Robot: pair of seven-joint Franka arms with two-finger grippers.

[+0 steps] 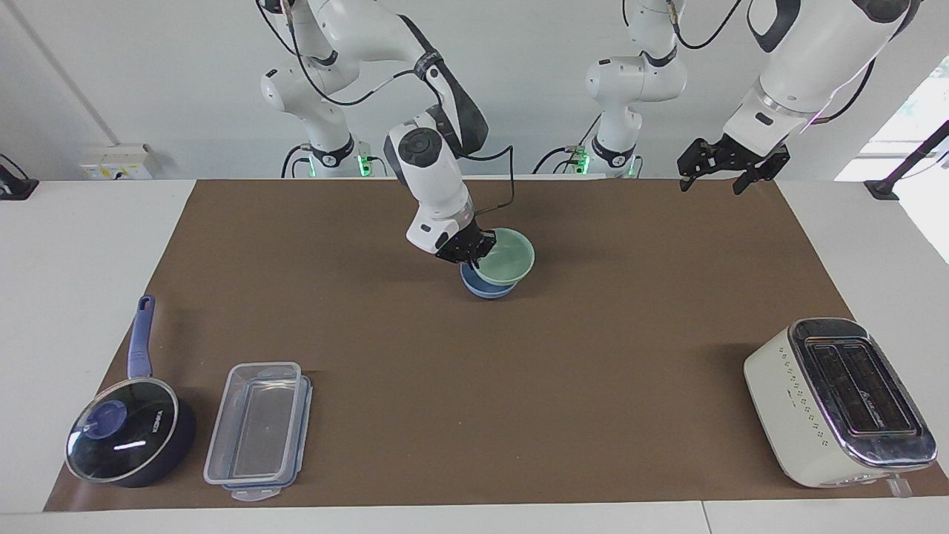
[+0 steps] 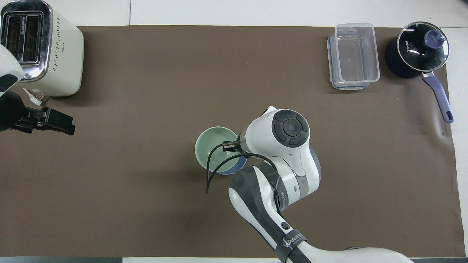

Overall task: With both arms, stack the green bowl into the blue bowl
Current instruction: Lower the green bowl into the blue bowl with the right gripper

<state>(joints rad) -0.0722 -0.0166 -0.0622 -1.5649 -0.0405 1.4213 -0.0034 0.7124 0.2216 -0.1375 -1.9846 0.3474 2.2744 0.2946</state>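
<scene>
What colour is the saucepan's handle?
The saucepan handle is periwinkle blue, lighter than the dark navy pot; it shows best in the overhead view.

A: Any text readable?
B: Yep. "KONKA", white letters, on glass lid (image 2: pixel 422 46) of the dark saucepan (image 2: pixel 398 64), legible in overhead view; facing view shows it too, sideways.
A: Anything else?
B: "WANJEE…" in white on a dark band (image 2: pixel 291 244) round the right arm, near bottom edge; last letters curve out of sight.
A: Toaster (image 1: pixel 836 400)?
B: Small mark on side, can't read.
</scene>
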